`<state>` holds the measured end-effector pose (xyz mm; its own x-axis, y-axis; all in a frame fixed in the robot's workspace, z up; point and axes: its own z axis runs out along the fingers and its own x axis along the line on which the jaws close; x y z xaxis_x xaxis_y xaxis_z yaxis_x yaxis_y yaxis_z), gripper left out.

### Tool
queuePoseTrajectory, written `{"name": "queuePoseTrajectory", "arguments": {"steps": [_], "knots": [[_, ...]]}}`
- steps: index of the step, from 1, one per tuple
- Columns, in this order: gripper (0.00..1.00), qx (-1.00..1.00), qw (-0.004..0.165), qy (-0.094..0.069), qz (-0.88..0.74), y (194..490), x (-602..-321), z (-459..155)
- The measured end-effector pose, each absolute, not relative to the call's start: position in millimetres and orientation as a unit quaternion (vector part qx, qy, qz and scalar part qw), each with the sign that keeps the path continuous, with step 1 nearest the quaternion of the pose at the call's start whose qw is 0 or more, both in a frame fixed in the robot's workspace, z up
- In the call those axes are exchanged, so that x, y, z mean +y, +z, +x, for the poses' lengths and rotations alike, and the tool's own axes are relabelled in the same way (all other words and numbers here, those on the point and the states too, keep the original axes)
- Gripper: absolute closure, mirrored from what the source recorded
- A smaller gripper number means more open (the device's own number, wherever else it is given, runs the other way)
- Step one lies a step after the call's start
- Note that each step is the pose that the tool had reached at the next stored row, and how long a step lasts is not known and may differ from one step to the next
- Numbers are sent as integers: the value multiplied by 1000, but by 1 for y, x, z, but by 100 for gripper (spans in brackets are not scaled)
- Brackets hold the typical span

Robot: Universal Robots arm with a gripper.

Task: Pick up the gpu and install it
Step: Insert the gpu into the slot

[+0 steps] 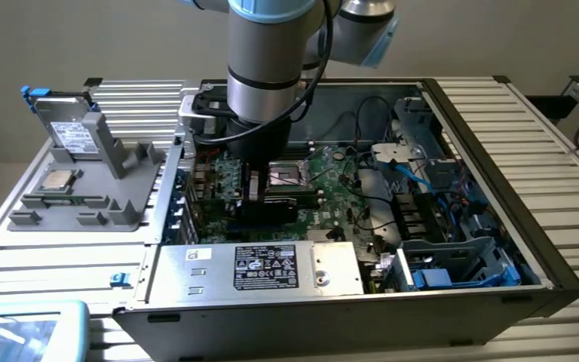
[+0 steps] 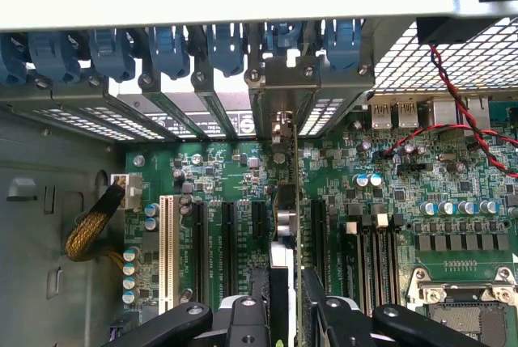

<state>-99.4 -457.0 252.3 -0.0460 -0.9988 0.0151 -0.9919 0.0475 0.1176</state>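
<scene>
The claw (image 2: 285, 315) was down inside the open computer case (image 1: 491, 298), its fingers (image 2: 243, 319) pinching the gpu (image 2: 285, 201), which stood on edge over the green motherboard (image 2: 405, 201). The card ran among the black expansion slots (image 2: 229, 238), and its silver end bracket (image 2: 279, 80) met the rear wall by the blue retention clips (image 2: 170, 48). Whether it was fully seated could not be told. In the exterior view, the arm (image 1: 269, 68) reached down into the case, with a grey parts holder (image 1: 78, 188) on the table (image 1: 28, 264) at the exterior view's left.

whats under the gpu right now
The gpu stands on edge over the green motherboard, among its black expansion slots. The card itself covers whichever slot lies directly beneath, so seating cannot be judged.
</scene>
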Motion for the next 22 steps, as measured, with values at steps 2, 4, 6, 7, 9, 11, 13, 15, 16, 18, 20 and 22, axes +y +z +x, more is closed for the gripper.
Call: {"name": "queuePoseTrajectory", "arguments": {"steps": [2,4,6,7,9,11,13,15,16,18,20,22], "knots": [[73,-722,46,-37,689,252,-457,-99],[73,-722,46,-37,689,253,-457,-99],[73,-722,45,-38,689,255,-457,-99],[73,-722,46,-38,689,256,-457,-99],[73,-722,46,-38,689,258,-457,-99],[73,-722,46,-38,689,258,-457,-99],[73,-722,46,-38,689,258,-457,-99],[73,-722,46,-38,689,258,-457,-99],[73,-721,46,-38,690,258,-457,-99],[73,-715,47,-37,696,258,-457,-99],[73,-712,47,-37,700,258,-457,-99],[73,-712,47,-37,700,258,-457,-99]]}}
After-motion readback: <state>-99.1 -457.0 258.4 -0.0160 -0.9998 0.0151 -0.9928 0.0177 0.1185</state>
